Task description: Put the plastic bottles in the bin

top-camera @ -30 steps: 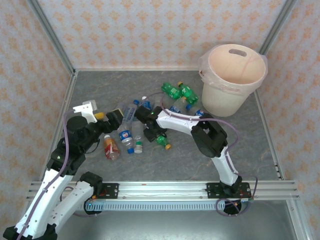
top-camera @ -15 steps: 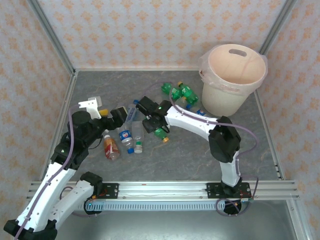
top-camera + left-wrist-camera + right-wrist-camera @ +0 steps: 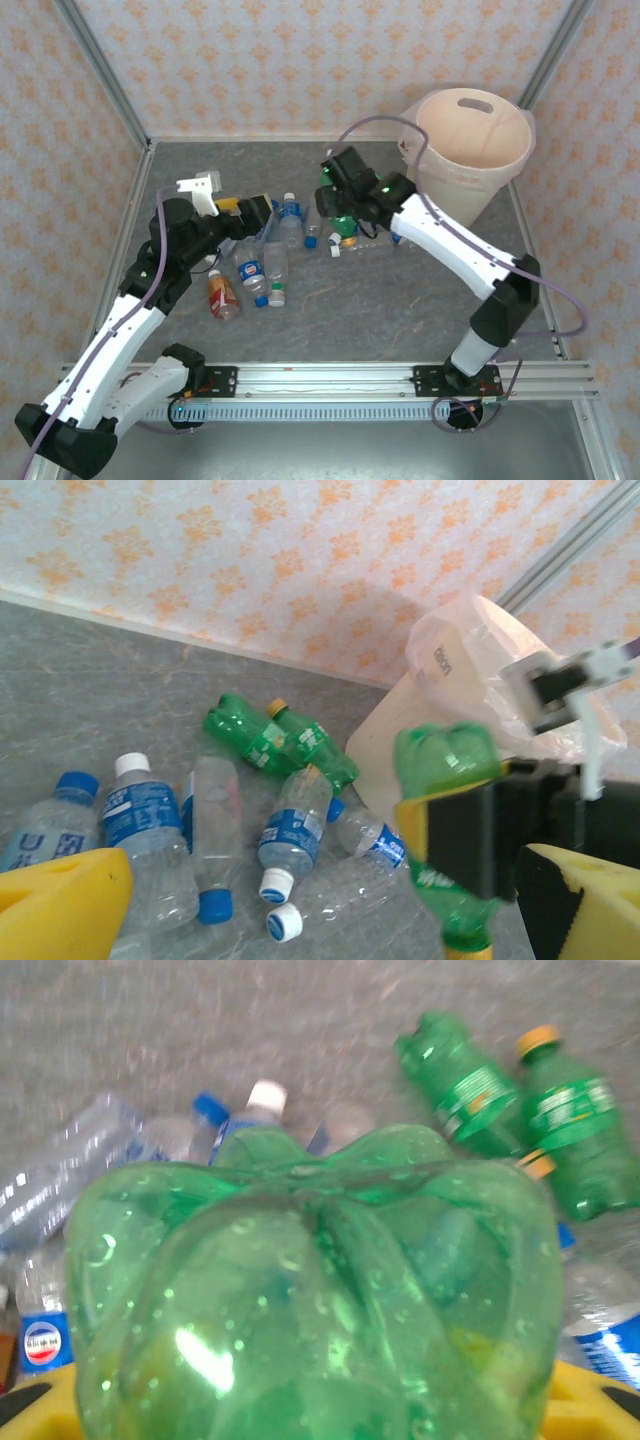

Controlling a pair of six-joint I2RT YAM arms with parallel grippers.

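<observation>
My right gripper (image 3: 343,213) is shut on a green bottle (image 3: 446,766), held off the floor to the left of the bin (image 3: 447,200); the bottle's base (image 3: 310,1290) crowds the right wrist view. Below it two more green bottles (image 3: 465,1090) lie side by side on the floor. Clear bottles with blue labels (image 3: 295,825) and blue or white caps lie in a loose pile (image 3: 277,262) mid-table. A red-labelled bottle (image 3: 222,296) lies nearer the front left. My left gripper (image 3: 258,218) hangs open over the pile's left side, its yellow fingers (image 3: 60,905) holding nothing.
The bin is a cream bucket with a clear liner, standing in the back right corner. Patterned walls close the table on three sides. An aluminium rail (image 3: 330,375) with both arm bases runs along the front edge. Grey floor lies bare in front of the bin.
My right arm has lifted the green bottle out of the pile and carried it back and right, toward the bin. My left arm has reached a little further over the pile.
</observation>
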